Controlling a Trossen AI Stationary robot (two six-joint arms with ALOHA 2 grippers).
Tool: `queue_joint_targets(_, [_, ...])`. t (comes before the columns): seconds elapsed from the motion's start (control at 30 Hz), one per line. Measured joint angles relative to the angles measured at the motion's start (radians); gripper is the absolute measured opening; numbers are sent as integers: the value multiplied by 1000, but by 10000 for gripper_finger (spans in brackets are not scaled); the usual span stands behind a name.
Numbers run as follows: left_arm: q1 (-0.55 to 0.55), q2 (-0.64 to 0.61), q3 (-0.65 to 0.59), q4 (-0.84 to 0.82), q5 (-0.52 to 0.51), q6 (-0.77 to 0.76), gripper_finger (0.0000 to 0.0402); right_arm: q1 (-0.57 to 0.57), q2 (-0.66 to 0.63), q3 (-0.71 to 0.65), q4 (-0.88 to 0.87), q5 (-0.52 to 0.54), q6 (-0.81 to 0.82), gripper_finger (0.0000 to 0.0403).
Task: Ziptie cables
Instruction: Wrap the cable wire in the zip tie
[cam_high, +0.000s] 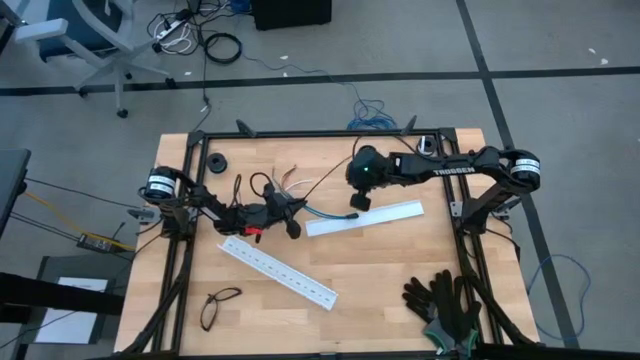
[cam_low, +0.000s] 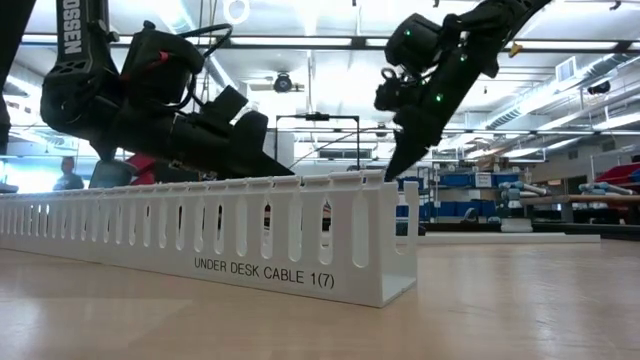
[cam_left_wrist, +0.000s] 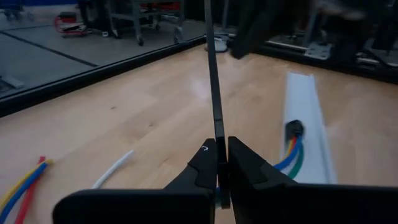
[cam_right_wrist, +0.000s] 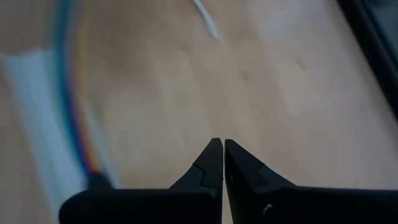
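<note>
We see the wooden table (cam_high: 400, 270) from above, with both dark arms reaching inward over its far half. The right arm stretches from the right edge, elbow bent, and its wrist tips steeply downward; the right gripper (cam_high: 356, 201) hangs above the end of the shorter white rail (cam_high: 365, 219), its fingers (cam_right_wrist: 211, 163) pressed together on nothing. The left arm lies low along the left side, forearm nearly level with the table, and the left gripper (cam_high: 292, 226) points toward that same rail. Its fingers (cam_left_wrist: 208, 163) are pinched on a thin black ziptie (cam_left_wrist: 214, 93), which stands up from between them. The longer white rail (cam_high: 277, 272) lies diagonally nearer the front edge. The cables (cam_high: 320, 211) lie between the two grippers, the coloured wires fanning toward the far side and the blue end resting at the shorter rail. Black gloves (cam_high: 442, 300) and glasses (cam_high: 219, 306) sit near the front.
</note>
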Motion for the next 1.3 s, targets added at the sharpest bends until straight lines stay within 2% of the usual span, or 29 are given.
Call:
queue_joint_targets(0.2, [0, 0, 0, 39, -19, 11, 0, 47, 0, 0, 151, -178, -72, 0])
queue_joint_targets(0.37, [-24, 0, 0, 144, -18, 104, 0, 52, 0, -17, 312, -306, -92, 0])
queue_joint_targets(0.53, [-41, 0, 0, 197, -13, 139, 0, 56, 1, -96, 514, -315, -54, 11])
queue_joint_targets(0.73, [-42, 0, 12, 200, 25, 145, 0, 79, 2, -186, 768, -323, -46, 52])
queue_joint_targets(1.0, [-39, 0, 89, 159, 76, 234, 0, 79, 19, -195, 791, -339, -10, 96])
queue_joint_targets(1.2, [-32, 0, 126, 99, 113, 235, 0, 80, 116, -190, 872, -377, 32, 102])
queue_joint_targets(1.3, [-31, 0, 134, 88, 124, 235, 0, 80, 156, -191, 954, -429, 46, 102])
